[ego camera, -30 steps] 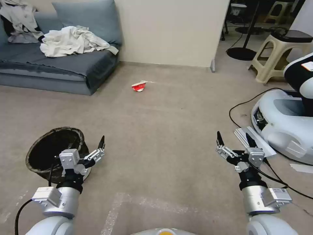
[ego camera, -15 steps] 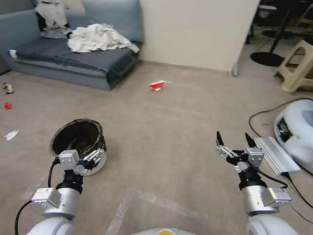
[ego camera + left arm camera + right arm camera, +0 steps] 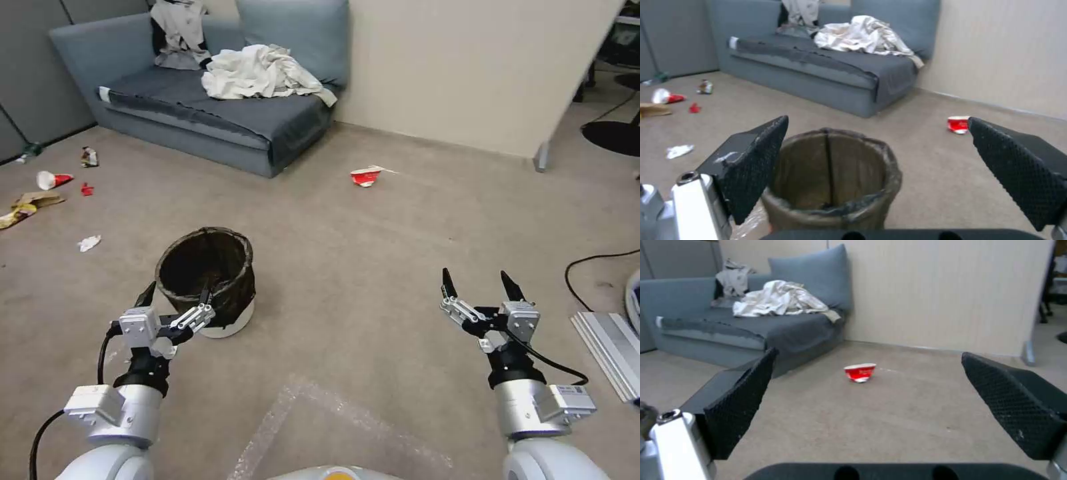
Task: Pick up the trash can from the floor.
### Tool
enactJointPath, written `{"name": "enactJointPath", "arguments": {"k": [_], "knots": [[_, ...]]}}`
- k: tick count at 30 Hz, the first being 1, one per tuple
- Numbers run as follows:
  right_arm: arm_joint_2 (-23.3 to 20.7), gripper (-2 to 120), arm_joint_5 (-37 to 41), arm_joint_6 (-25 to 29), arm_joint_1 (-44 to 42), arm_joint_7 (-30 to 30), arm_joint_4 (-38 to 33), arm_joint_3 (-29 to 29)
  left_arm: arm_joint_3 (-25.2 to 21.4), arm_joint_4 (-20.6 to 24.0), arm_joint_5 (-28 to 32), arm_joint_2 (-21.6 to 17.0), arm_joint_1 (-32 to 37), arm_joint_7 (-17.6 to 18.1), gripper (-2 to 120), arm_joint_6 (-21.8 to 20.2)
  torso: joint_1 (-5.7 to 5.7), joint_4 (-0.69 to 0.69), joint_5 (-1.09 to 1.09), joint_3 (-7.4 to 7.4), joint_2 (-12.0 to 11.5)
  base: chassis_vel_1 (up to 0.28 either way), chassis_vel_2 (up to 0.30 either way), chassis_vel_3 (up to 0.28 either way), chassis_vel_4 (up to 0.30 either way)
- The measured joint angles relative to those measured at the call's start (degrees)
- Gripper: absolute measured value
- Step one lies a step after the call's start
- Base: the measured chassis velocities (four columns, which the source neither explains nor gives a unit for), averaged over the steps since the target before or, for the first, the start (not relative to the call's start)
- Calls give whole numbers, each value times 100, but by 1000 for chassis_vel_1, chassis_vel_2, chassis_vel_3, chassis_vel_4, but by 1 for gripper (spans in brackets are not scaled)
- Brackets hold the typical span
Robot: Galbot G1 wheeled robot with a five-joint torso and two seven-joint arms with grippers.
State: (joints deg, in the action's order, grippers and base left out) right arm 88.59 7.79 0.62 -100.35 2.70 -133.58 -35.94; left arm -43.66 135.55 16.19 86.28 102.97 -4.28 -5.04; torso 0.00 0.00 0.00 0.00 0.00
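Trash can (image 3: 207,277) stands upright just ahead of the spread left claw (image 3: 175,300), red cup (image 3: 366,176) and sofa (image 3: 213,120) well beyond.

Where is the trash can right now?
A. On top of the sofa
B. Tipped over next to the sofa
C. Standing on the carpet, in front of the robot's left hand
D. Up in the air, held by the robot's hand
C. The trash can stands upright on the floor, just ahead of the open left gripper, which is not gripping it.
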Motion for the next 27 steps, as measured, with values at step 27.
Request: {"name": "enactJointPath", "arguments": {"k": [27], "knots": [[-13,100,-6,130,-9,63,-4,-4,-12,25,-10,15,39,3,100,43,0,0,0,0,0,65,63,67,63]]}}
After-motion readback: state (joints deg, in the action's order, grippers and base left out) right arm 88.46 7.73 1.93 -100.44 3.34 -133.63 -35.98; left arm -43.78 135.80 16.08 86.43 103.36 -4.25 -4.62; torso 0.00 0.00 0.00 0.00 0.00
